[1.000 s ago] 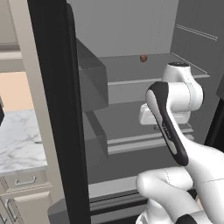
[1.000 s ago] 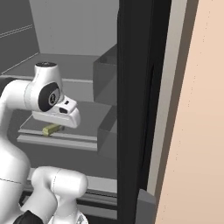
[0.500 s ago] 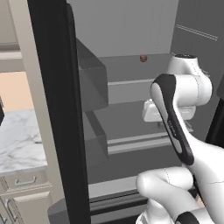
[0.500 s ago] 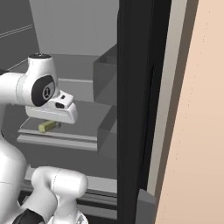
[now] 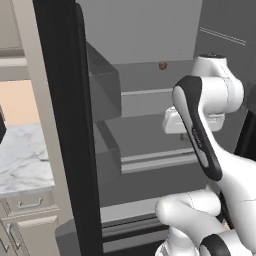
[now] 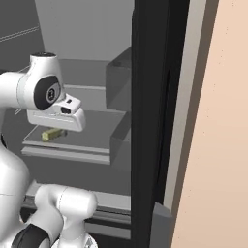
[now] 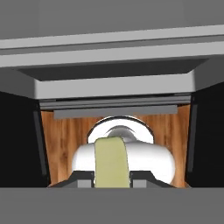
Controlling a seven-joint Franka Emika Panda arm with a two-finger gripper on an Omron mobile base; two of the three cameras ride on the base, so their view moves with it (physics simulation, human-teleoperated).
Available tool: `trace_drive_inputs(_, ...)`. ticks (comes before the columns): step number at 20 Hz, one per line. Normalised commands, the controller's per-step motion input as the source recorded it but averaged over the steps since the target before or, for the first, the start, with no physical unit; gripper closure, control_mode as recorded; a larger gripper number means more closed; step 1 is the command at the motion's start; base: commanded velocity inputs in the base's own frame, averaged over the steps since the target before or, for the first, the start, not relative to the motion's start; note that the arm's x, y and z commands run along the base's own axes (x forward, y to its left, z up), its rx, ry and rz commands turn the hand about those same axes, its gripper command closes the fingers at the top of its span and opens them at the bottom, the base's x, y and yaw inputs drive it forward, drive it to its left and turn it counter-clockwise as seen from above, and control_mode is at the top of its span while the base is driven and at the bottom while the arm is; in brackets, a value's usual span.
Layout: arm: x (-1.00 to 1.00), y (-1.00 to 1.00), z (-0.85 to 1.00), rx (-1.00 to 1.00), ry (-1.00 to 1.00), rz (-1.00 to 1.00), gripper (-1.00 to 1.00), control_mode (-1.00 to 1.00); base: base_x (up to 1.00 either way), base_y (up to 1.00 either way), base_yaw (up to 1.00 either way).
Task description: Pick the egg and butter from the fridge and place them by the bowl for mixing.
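Claw (image 7: 112, 183) pinching butter (image 7: 112, 162), stick roughly level between fingers, out in front of fridge (image 5: 65, 125) shelves. Egg (image 5: 162, 65) on upper shelf, far back. Step: butter pick, likely just lifted. Next: turn left toward counter, carry to bowl.

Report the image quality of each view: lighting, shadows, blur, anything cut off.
Left base view: flat, even rendered light, no glare; the egg is a tiny sharp speck deep in the fridge. Right base view: soft shading under the shelves; the butter shows partly behind the white hand. Hand view: the butter looms large between the gripper fingers, cropped at the bottom.
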Motion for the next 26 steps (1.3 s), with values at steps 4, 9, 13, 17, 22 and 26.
trace_drive_inputs(4, 0.00, 0.00, 0.00, 0.00, 0.00, 0.00, 1.00, 1.00, -1.00, -0.01, 0.00)
trace_drive_inputs(9, 0.00, 0.00, 0.00, 0.00, 0.00, 0.00, 1.00, 1.00, -1.00, -0.05, -0.01)
trace_drive_inputs(13, 0.00, 0.00, 0.00, 0.00, 0.00, 0.00, 1.00, 1.00, -0.77, -0.08, 0.06)
trace_drive_inputs(17, 0.00, 0.00, 0.00, 0.00, 0.00, 0.00, 1.00, 1.00, 0.00, 0.00, 0.55)
trace_drive_inputs(22, 0.00, 0.00, 0.00, 0.00, 0.00, 0.00, 1.00, 1.00, 0.00, -0.11, 0.68)
trace_drive_inputs(26, 0.00, 0.00, 0.00, 0.00, 0.00, 0.00, 1.00, 1.00, 0.12, -0.17, 0.74)
